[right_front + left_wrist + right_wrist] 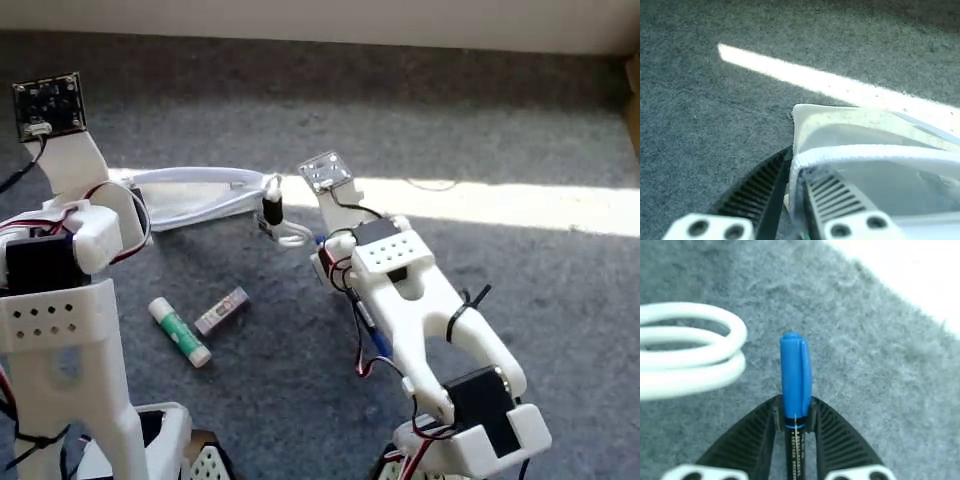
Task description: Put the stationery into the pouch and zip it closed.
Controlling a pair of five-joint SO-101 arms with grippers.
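The white, partly see-through pouch [195,193] lies on the grey carpet at the back left, with a white cord loop [290,236] at its right end. My left gripper [792,167] is shut on the pouch's rim [865,152] and holds that edge up. My right gripper [795,407] is shut on a blue-capped pen [796,372], whose cap points past the cord loop [690,352]. In the high view the pen [381,347] runs under the right arm, just right of the pouch's end. A green and white glue stick [180,332] and a small eraser [222,311] lie on the carpet in front.
A bright strip of sunlight [500,203] crosses the carpet behind the right arm. The left arm's base [60,360] stands at the front left, close to the glue stick. Open carpet lies to the right.
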